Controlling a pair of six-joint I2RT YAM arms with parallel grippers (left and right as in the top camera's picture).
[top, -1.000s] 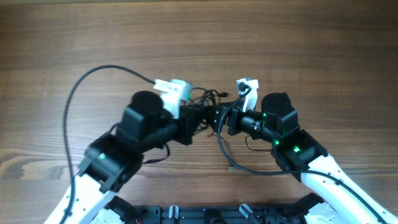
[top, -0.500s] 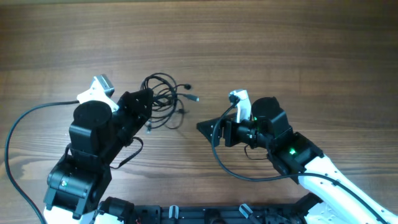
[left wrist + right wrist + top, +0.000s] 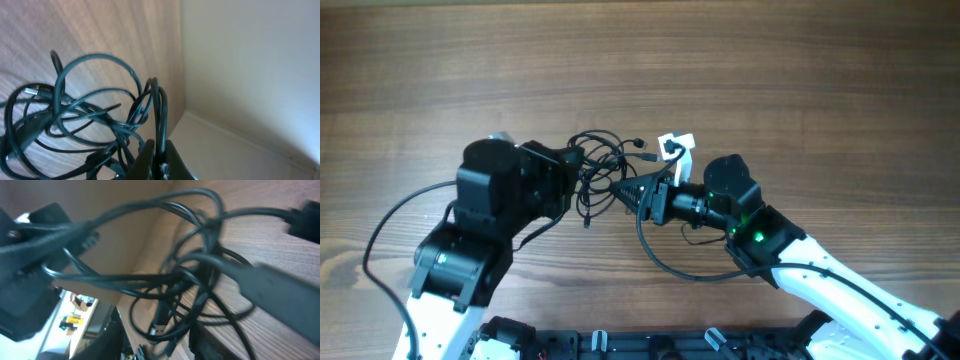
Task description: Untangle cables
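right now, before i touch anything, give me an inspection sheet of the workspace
surface: wooden table, brown grain, no spills or marks seen
job's things: thin cables in one knotted bundle at mid table, loops crossing each other; a plug end sticks out on the right arm's side
clutter: nothing seen
grippers: left fingers shut on a strand of the bundle; right fingers pushed into the bundle's edge, open or shut not clear
cables: arm wires, thicker than the job's cables, one loop beside each arm
surroundings: pale wall beyond the table edge; black frame at the near edge
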